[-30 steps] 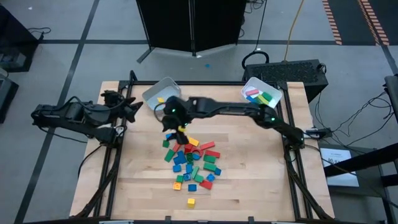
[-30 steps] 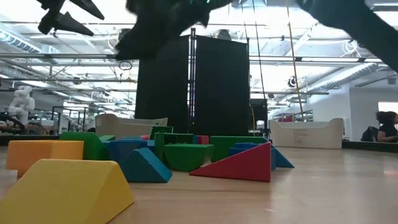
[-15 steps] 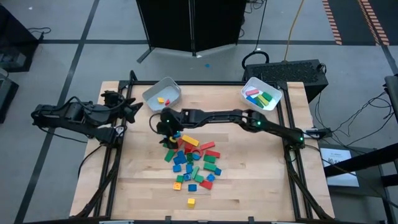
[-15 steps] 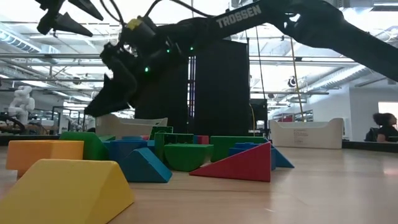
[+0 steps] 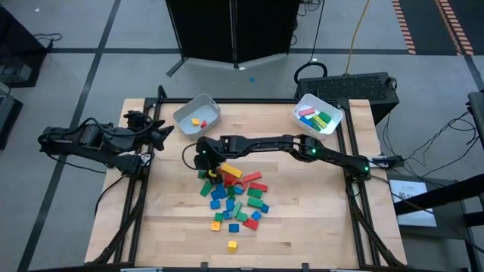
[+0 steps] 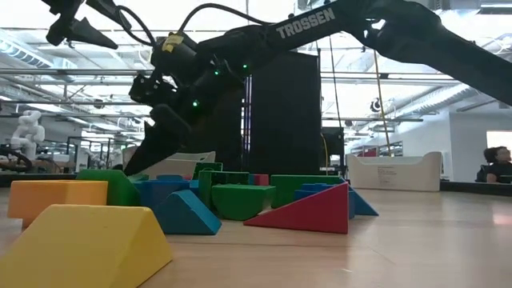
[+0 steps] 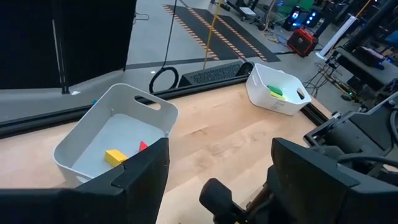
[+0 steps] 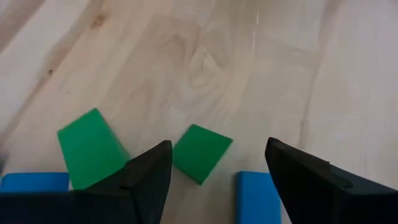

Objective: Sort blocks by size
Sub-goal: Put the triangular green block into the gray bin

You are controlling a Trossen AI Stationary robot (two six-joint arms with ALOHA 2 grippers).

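you have two white bins on the wooden table (image 5: 302, 227): the left bin (image 5: 206, 105) sits at about eleven o'clock, the right bin (image 5: 302, 102) at about one o'clock. beyond the table, a black cabinet (image 5: 231, 30) stands at twelve o'clock, and a person (image 6: 498, 164) shows far off at three o'clock in the low view.

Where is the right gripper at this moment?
In the high view the right gripper is left of the table's centre, open over the upper-left edge of the pile of blocks, below the left white bin.
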